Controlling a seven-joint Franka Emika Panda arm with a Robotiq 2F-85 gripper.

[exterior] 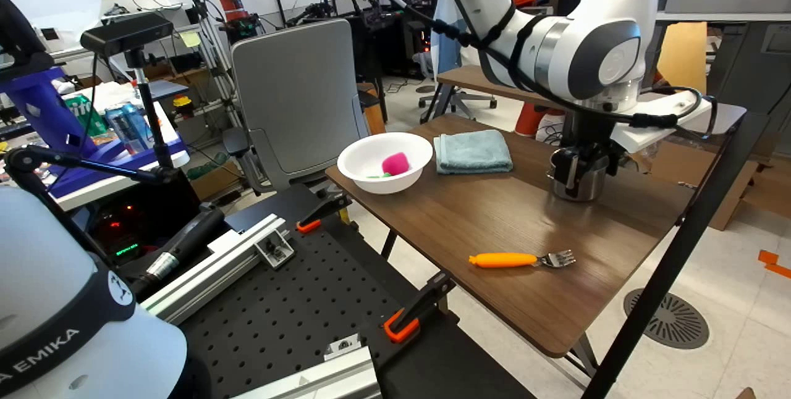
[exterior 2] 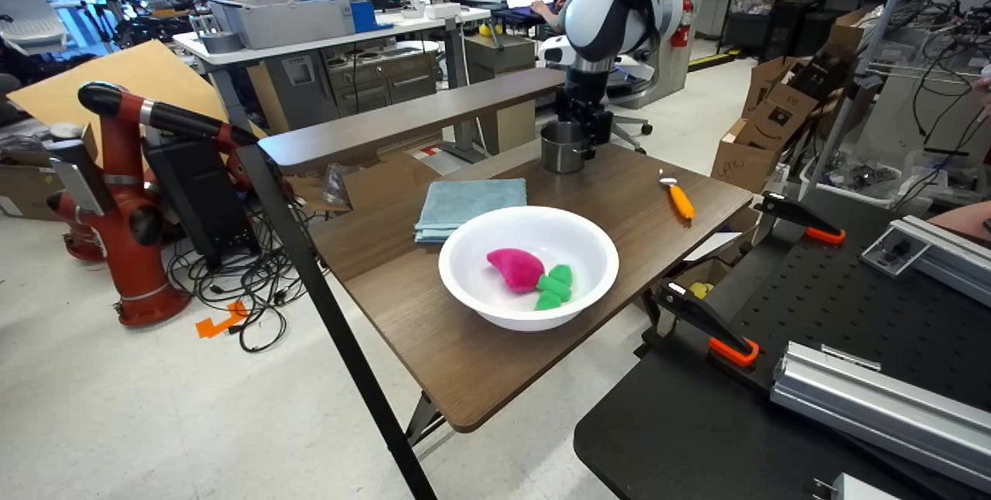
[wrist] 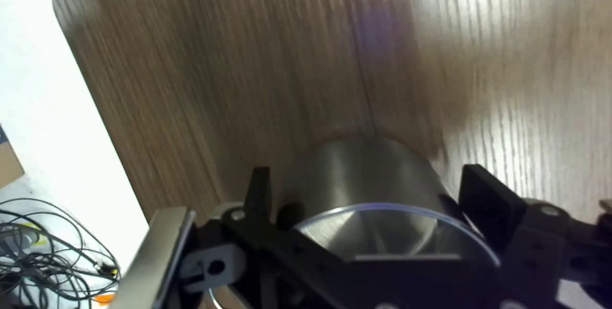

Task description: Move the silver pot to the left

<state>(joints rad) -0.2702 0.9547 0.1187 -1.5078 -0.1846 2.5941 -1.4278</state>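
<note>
The silver pot (exterior: 592,185) stands upright on the brown table, in the far part of it from the robot base. It also shows in an exterior view (exterior 2: 560,150) and at the bottom of the wrist view (wrist: 363,175). My gripper (exterior: 586,175) is lowered over the pot with one finger on each side of it. In the wrist view the gripper (wrist: 368,204) is spread wide, with a narrow gap between each fingertip and the pot's wall. The near part of the pot's rim is hidden behind the gripper body. The pot's inside looks empty where it shows.
A white bowl (exterior: 355,170) with a pink piece (exterior 2: 517,271) and a green piece (exterior 2: 554,288) stands on the table (exterior: 494,214). A folded teal towel (exterior: 473,152) lies between bowl and pot. An orange-handled fork (exterior: 503,259) lies near the table's robot-side edge.
</note>
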